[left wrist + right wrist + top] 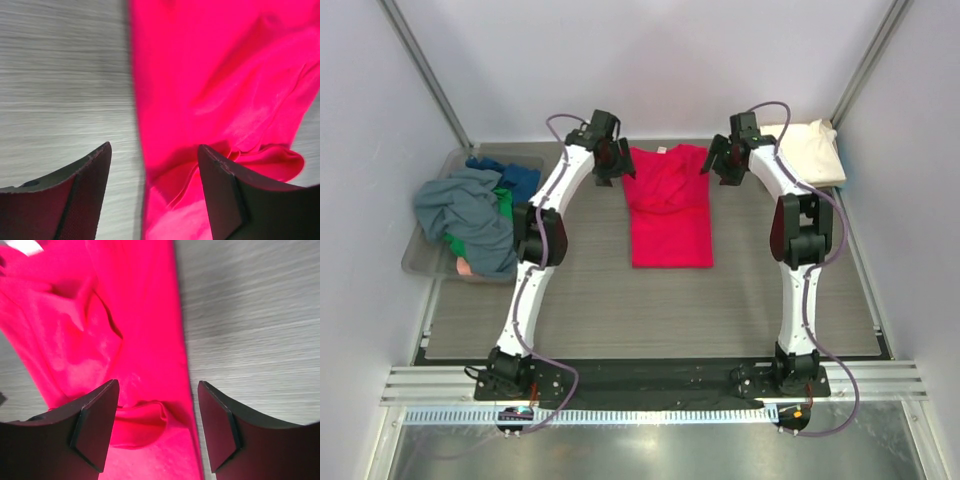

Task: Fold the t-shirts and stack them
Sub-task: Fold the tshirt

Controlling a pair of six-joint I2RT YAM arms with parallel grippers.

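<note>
A bright red t-shirt (669, 205) lies lengthwise on the table's middle, its sides folded in and its far end rumpled. My left gripper (613, 160) hovers at the shirt's far left corner, jaws open, straddling the red cloth's left edge (160, 165) without pinching it. My right gripper (723, 160) hovers at the far right corner, jaws open over the shirt's right edge (165, 415). A cream-white t-shirt (810, 150), folded into a square, rests at the back right. Grey, blue and green t-shirts (470, 215) are heaped at the left.
A clear plastic bin (420, 262) at the left edge holds the heap of loose shirts. The grey wood-grain table (650, 310) stretches between the red shirt and the arm bases. White walls close in on three sides.
</note>
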